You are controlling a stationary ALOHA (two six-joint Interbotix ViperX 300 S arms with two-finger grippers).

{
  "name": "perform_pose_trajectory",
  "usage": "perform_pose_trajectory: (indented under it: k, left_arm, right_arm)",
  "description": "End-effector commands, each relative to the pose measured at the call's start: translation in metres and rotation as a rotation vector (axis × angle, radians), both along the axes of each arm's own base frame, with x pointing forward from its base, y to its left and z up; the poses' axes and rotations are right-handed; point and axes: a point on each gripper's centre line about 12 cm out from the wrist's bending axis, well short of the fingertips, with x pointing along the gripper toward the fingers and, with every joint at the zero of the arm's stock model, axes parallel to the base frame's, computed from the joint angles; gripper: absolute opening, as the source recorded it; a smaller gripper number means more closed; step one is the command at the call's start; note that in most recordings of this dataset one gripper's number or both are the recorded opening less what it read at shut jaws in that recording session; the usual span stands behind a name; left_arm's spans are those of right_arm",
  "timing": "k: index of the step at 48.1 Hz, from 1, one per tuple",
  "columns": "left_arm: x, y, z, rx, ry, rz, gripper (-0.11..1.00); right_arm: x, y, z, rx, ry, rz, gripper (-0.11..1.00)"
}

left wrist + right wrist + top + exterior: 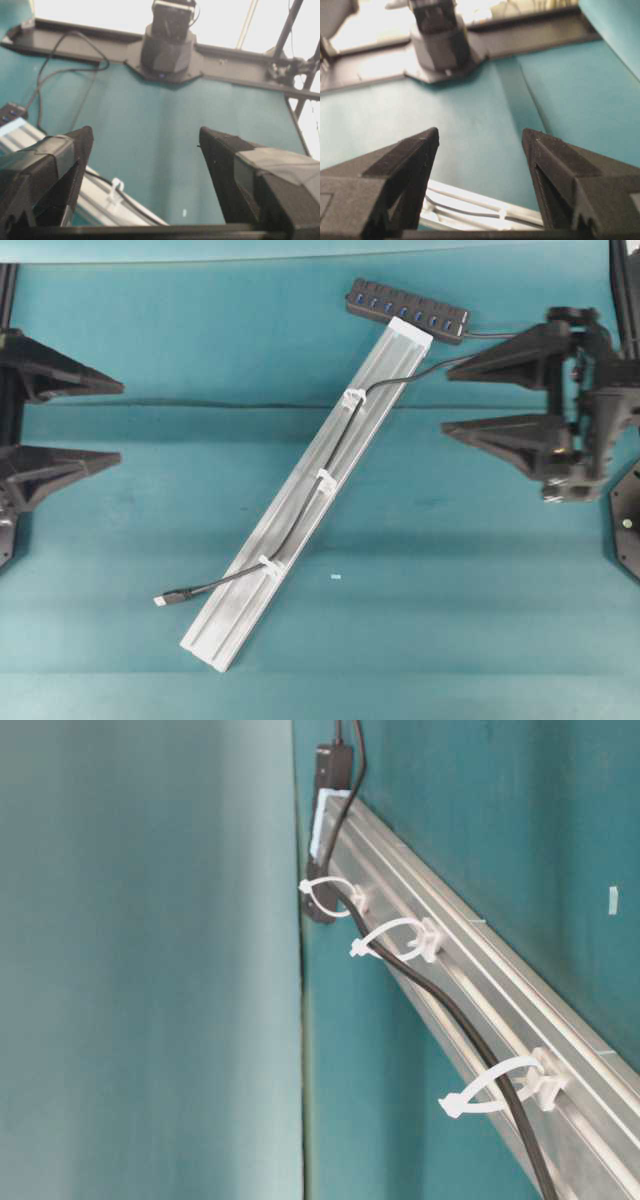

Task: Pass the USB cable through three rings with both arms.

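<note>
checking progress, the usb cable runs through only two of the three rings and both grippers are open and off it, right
Not quite: the USB cable runs through all three rings, as the overhead view shows. The rest holds: the left gripper and right gripper are open and clear of it.

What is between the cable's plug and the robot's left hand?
Only bare teal table. In the overhead view the USB plug lies off the rail's lower end, and the open left hand sits apart at the left edge.

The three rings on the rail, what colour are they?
Translucent white, all three rings, clearest in the table-level view against the silver rail.
</note>
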Motion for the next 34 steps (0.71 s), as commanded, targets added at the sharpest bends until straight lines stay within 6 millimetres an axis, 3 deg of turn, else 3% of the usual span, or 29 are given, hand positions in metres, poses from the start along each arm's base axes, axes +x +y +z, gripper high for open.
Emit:
perform_pose_trajectory:
  k: [1, 34]
  left_arm:
    - [-0.004, 0.000, 0.014, -0.001, -0.049, 0.003, 0.92]
    - [-0.002, -0.007, 0.017, -0.034, -0.091, -0.039, 0.90]
  right_arm:
    - [-0.003, 0.001, 0.002, 0.012, -0.024, 0.000, 0.79]
    - [-0.013, 0.003, 0.002, 0.090, -0.063, -0.008, 0.79]
